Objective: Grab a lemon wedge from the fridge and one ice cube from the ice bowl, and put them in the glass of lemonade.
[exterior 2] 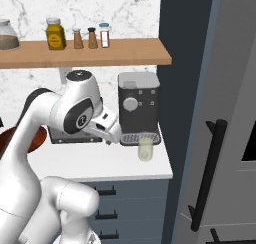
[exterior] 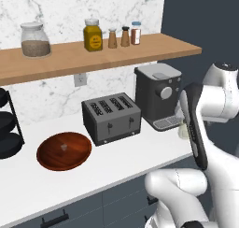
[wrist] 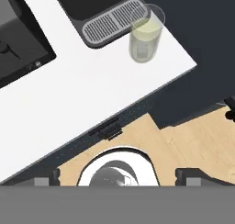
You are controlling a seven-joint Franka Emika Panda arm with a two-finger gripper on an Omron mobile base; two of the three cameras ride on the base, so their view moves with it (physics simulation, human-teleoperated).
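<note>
Arm [exterior: 196, 129]: nearest the left base camera, lower right.
Left base view: one ice bowl [exterior: 64, 150] on counter [exterior: 116, 161]; one toaster [exterior: 111, 117]; one coffee machine [exterior: 158, 95]; five shelf jars.
Right base view: one glass [exterior 2: 145, 146] before the machine; one fridge [exterior 2: 225, 138], door closed.
Hand view: gripper [wrist: 119, 179] fingers spread wide, empty; glass at counter corner.

I see the glass of lemonade [exterior 2: 145, 146] upright just before the coffee machine [exterior 2: 139, 105]; the ice bowl [exterior: 64, 150] left of it; fridge [exterior 2: 220, 138] shut, right.
</note>
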